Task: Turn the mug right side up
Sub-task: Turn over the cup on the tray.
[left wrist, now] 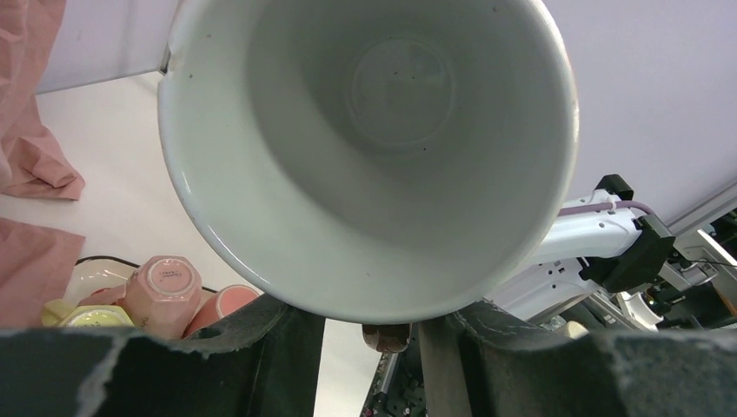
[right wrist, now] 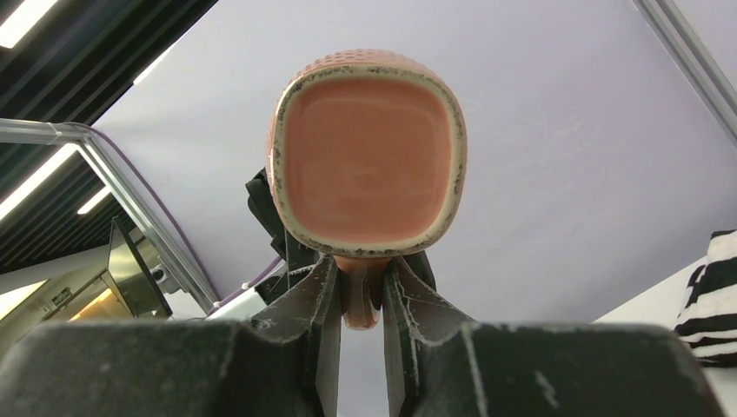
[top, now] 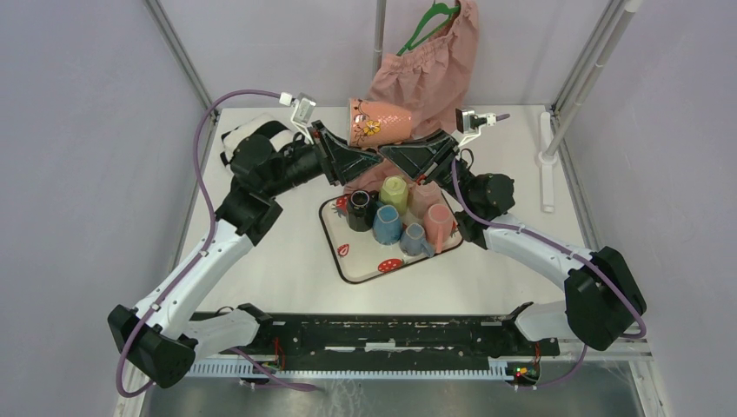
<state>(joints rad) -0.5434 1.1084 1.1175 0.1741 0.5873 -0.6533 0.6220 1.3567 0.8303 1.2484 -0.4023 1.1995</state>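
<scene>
Filling most of the overhead view, the white table carries a strawberry-print tray crowded with small cups. A pink cloth hangs on a hanger at the back.

Above the tray, well off the table, the pink flowered mug hangs in the air between both arms. It lies on its side, with its mouth toward the left arm and its base toward the right.

The right claw is clamped on the mug's handle, pinching it between both fingers just under the base. The left claw sits at the lower rim, looking straight into the pale inside. Its fingers stand some way apart, and I cannot tell whether they grip the rim.

The step in hand appears to be the mid-air turn, with the mug only halfway to upright. The next move probably calls for a firm hold by one claw, then a wrist roll until the mouth faces up. After that, the mug needs setting down on a free spot without knocking the cups below.
</scene>
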